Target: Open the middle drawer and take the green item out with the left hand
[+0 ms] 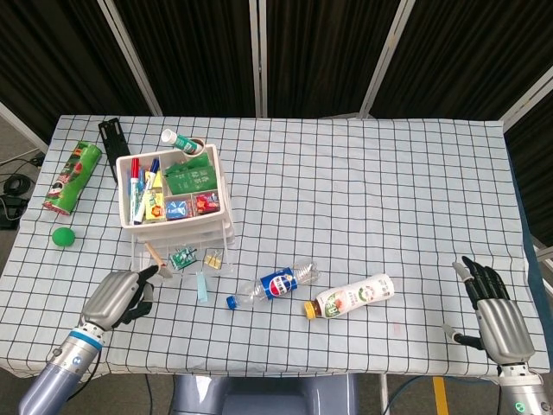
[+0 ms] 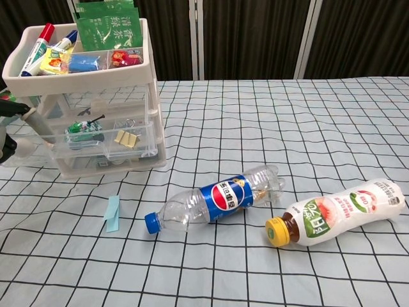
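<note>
The white drawer unit (image 1: 173,194) stands at the table's left. Its clear middle drawer (image 1: 192,271) is pulled well out toward me. Inside lie a small green item (image 1: 181,258) and yellow clips (image 1: 212,257). The chest view shows the same drawer (image 2: 96,148), the green item (image 2: 84,130) and the clips (image 2: 128,137). My left hand (image 1: 117,296) holds the drawer's front left corner with fingers curled; in the chest view only its edge (image 2: 5,137) shows. Low at the table's right, my right hand (image 1: 497,320) is empty with its fingers spread.
A Pepsi bottle (image 1: 275,285) and a white drink bottle (image 1: 354,296) lie right of the drawer. A pale blue strip (image 1: 201,286) lies just before it. A green can (image 1: 73,176), a green ball (image 1: 61,236) and a black item (image 1: 112,138) are at the far left.
</note>
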